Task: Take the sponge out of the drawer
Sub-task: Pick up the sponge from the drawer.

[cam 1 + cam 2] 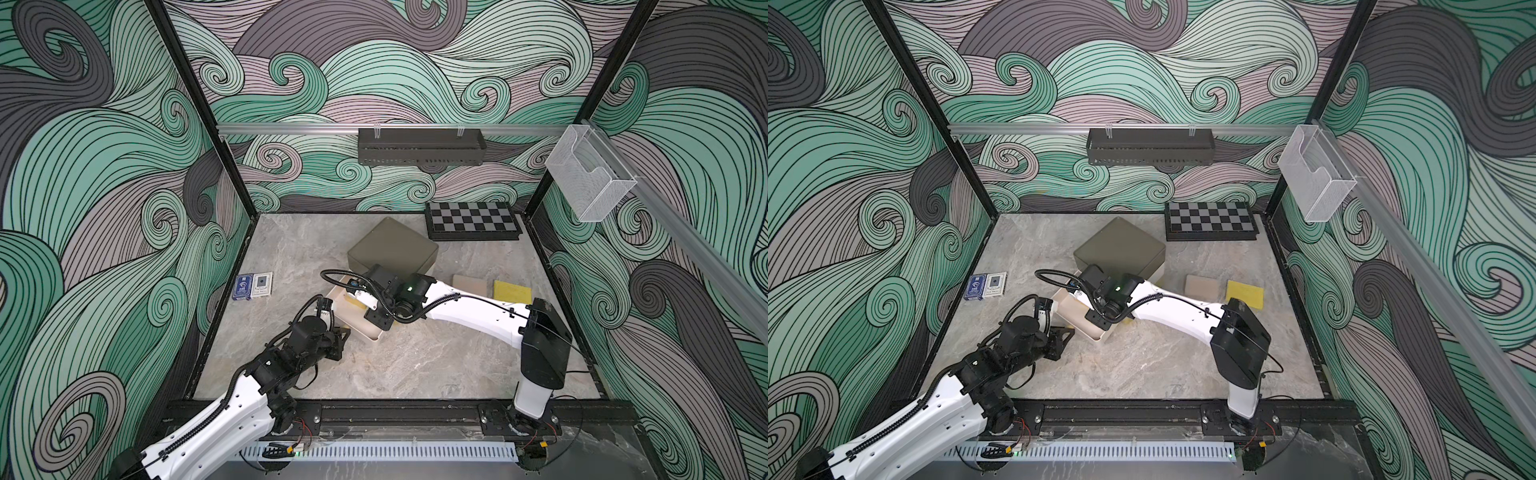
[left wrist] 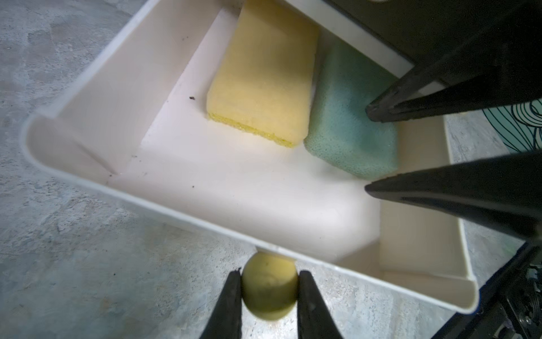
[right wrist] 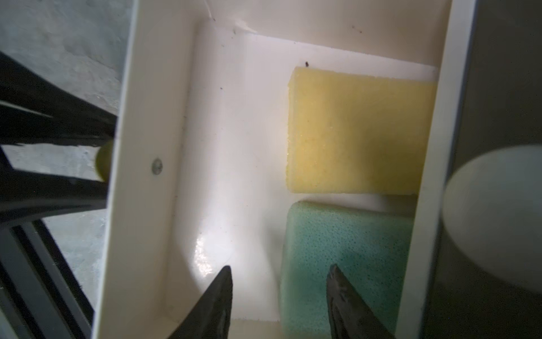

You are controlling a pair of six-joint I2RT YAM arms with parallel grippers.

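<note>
Grey marbled counter is carrying an olive-green box cabinet with its cream plastic drawer sticking out. A yellow rectangular sponge and a teal foam sponge are lying side by side inside. Right end effector is hanging open over the teal one, and the left end effector is pinching the round yellow-green knob.

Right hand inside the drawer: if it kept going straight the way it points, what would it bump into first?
Most likely the green sponge: the open right hand has one finger over its edge, the other over bare drawer floor. Depth is hard to judge.
</note>
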